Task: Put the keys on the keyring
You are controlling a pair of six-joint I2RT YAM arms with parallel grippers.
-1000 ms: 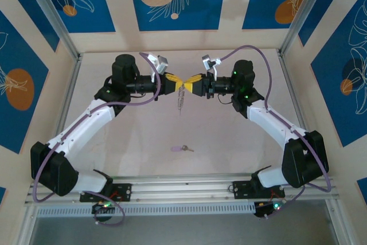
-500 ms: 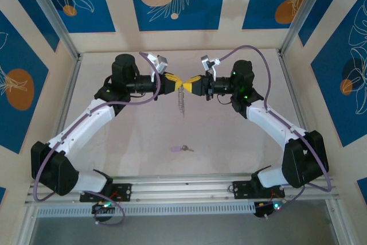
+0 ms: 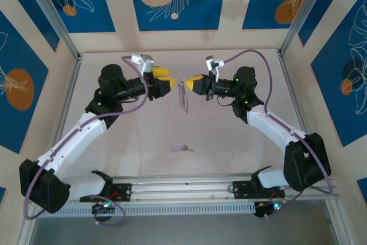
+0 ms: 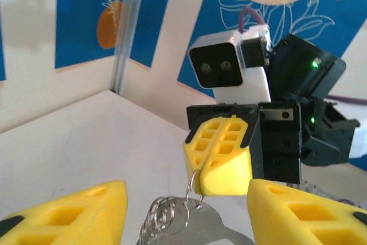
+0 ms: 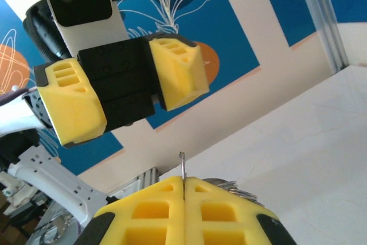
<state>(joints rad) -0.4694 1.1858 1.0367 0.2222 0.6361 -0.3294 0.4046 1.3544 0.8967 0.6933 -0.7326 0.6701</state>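
**Handover of the ring, seen from above and from both wrists.** The left claw, which 1 second ago pinched the same spot as its partner, has let go and drawn back to the left. Its yellow fingers now stand wide, just beside the load but apart from it. The right claw is clamped tight on the grey metal D-shaped keyring, which dangles from it above the tabletop. With 1 arm freed, the likely next job is gripping the keyring again with the left claw, not yet fetching the tiny silvery key with the lilac head. It lies flat, well nearer the arm bases, and is not yet threaded. The tabletop is pale and matt. Cream walls carry blue panels with white leaf outlines and orange discs, framed by 2 aluminium posts.
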